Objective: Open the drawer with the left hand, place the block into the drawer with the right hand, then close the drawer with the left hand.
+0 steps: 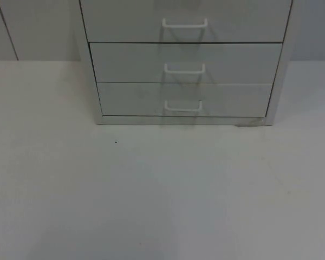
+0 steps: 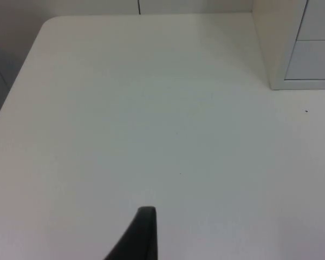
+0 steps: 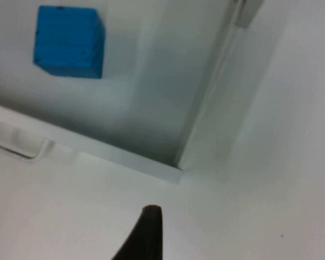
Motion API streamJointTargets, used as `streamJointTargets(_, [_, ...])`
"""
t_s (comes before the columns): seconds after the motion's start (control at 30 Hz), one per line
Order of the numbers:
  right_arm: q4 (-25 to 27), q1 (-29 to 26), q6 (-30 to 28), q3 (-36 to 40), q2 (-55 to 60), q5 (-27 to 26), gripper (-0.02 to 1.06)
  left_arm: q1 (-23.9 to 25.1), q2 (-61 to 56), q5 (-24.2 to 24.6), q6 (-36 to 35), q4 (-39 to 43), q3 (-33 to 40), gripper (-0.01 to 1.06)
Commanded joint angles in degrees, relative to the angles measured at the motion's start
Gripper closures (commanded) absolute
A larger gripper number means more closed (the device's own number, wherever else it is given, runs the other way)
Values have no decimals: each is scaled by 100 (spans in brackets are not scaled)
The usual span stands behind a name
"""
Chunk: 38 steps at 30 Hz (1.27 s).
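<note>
Drawer open, blue block inside — both grippers' finger state unclear.

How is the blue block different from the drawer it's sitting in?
The blue block is bright blue, while the drawer is pale grey-white. The blue block is small, and the drawer is much bigger, with bare floor around the block. The blue block is a closed cube, but the drawer is open on top and has a handle on its front. Both have straight edges.
</note>
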Motion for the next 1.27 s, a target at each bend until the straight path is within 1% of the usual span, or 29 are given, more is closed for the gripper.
streamJointTargets(0.0, [-32, 10, 31, 6, -22, -72, -1, -32, -13, -5, -37, -29, 23, 0])
streamJointTargets(0.2, [-19, -97, 30, 6, -22, -86, -1, -32, -13, -5, -37, -29, 23, 0])
streamJointTargets(0.3, [-19, -305, 30, 6, -22, -86, -1, -32, -13, -5, -37, -29, 23, 0])
streamJointTargets(0.37, [-19, -353, 30, 6, -22, -86, -1, -32, -13, -5, -37, -29, 23, 0])
streamJointTargets(1.13, [-19, -350, 55, 6, -22, -86, -1, -44, -13, -5, -44, -29, 23, 0])
streamJointTargets(1.23, [-19, -350, 55, 6, -22, -86, -1, -219, -13, -5, -44, -17, 23, 0])
